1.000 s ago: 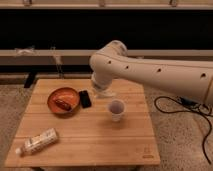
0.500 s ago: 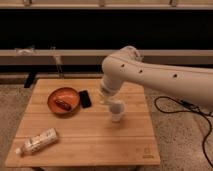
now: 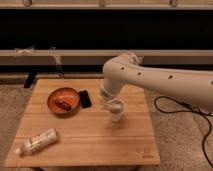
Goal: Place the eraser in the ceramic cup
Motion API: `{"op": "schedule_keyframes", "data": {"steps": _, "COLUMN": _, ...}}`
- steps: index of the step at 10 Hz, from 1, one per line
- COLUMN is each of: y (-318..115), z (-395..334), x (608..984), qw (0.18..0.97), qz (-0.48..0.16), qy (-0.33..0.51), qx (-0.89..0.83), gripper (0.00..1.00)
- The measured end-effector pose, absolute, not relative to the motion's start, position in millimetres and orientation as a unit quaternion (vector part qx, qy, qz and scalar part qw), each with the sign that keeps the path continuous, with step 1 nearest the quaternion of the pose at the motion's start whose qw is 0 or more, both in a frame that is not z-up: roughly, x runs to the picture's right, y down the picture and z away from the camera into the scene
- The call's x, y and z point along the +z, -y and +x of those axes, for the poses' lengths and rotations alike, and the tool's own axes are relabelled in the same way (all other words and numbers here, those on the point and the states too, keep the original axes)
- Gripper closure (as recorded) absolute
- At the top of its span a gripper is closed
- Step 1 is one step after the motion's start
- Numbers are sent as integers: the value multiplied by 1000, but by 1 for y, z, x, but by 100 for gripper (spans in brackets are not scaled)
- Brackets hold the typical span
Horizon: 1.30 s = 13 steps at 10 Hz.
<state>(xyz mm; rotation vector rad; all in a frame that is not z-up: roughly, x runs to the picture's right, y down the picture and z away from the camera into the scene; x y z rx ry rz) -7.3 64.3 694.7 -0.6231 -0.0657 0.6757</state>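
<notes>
The small white ceramic cup (image 3: 117, 109) stands on the wooden table (image 3: 85, 140), right of the middle. My gripper (image 3: 108, 103) hangs at the end of the white arm, right over the cup's left rim. The white eraser shows at the cup's mouth; I cannot tell whether it is in the gripper or in the cup.
An orange-brown bowl (image 3: 63, 101) with something reddish in it sits at the table's left. A black flat object (image 3: 84, 98) lies next to it. A pale bottle-like packet (image 3: 38, 141) lies at the front left. A black cable (image 3: 172, 106) runs on the floor to the right.
The arm has shifted a little sideways and the gripper has come down a little above the cup. The cup, bowl, black object and packet have stayed in place.
</notes>
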Motion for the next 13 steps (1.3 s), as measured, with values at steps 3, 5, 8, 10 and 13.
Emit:
{"op": "schedule_keyframes", "data": {"steps": 3, "y": -62, "z": 3, "x": 707, "qw": 887, "qz": -303, "qy": 23, "qx": 348, "gripper": 26}}
{"op": "schedule_keyframes", "data": {"steps": 5, "y": -53, "z": 15, "x": 715, "qw": 881, "qz": -297, "qy": 19, "qx": 369, "gripper": 20}}
{"op": "schedule_keyframes", "data": {"steps": 8, "y": -47, "z": 26, "x": 720, "qw": 874, "qz": -289, "qy": 17, "qx": 389, "gripper": 20}}
{"op": "schedule_keyframes", "data": {"steps": 10, "y": -45, "z": 31, "x": 720, "qw": 873, "qz": -281, "qy": 16, "qx": 399, "gripper": 20}}
{"op": "schedule_keyframes", "data": {"steps": 13, "y": -30, "z": 29, "x": 700, "qw": 883, "qz": -252, "qy": 23, "qx": 396, "gripper": 20}}
